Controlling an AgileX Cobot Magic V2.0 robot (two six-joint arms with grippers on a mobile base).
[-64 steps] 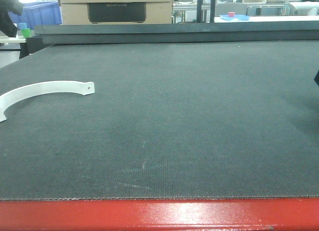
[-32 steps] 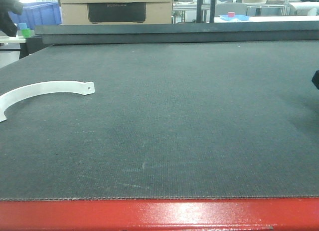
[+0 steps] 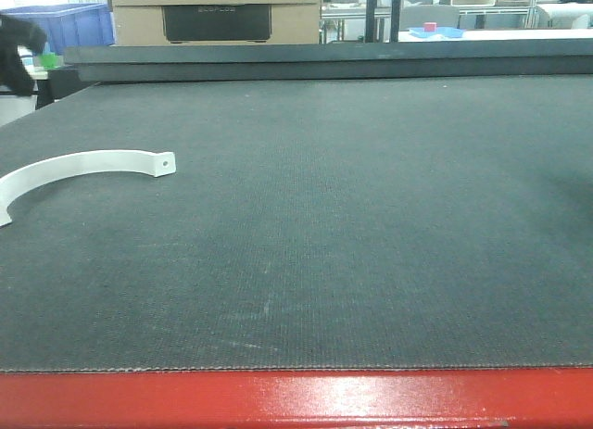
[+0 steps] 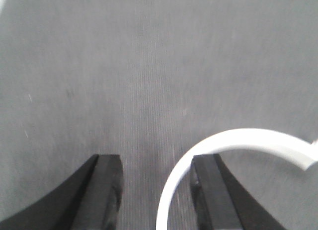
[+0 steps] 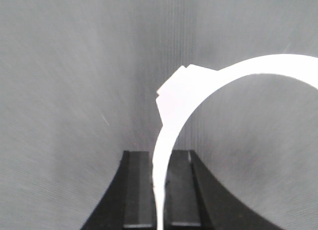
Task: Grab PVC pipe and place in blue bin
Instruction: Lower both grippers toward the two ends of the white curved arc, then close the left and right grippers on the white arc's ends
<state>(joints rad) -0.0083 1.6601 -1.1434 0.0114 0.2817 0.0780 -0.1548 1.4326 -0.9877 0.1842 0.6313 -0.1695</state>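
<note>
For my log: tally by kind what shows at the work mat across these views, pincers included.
Curved white strips: 2 (loose strip lying on the mat, held strip in the right pincer)
Pincers: 2 (left pincer open, right pincer shut)
Mats: 1
Total: 5
</note>
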